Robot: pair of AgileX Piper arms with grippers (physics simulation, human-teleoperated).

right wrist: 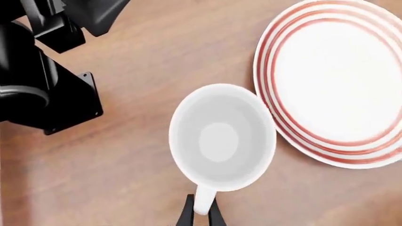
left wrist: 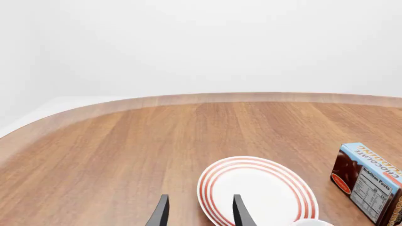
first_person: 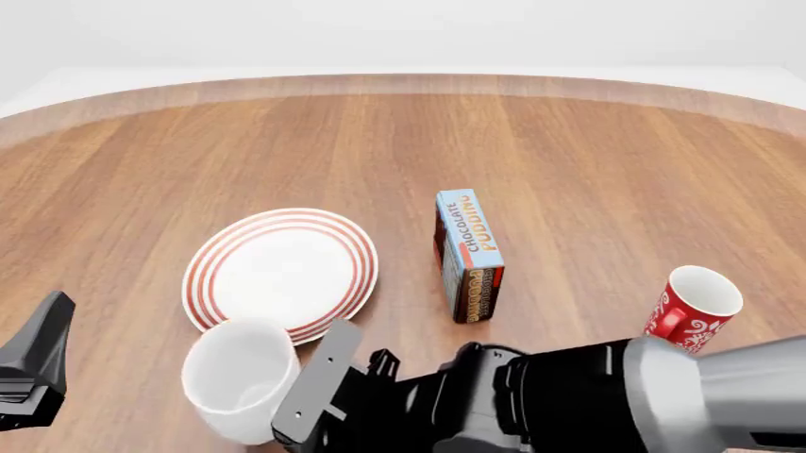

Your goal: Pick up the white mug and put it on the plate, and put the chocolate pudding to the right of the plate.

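Both right jaws clamp white mug [right wrist: 221,136] handle; left jaws apart, beside plate [left wrist: 264,188] rim.

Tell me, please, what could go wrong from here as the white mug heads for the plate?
The right gripper pinches only the white mug's thin handle, so the mug could swing or slip out. The mug sits just beside the plate's rim, so a low move could nudge the plate. The left gripper, open beside the plate, might get in the way.

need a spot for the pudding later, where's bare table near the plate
Bare wood lies between the chocolate pudding and the red mug, and across the far table beyond the plate. The plate's near side is crowded by the white mug and right gripper.
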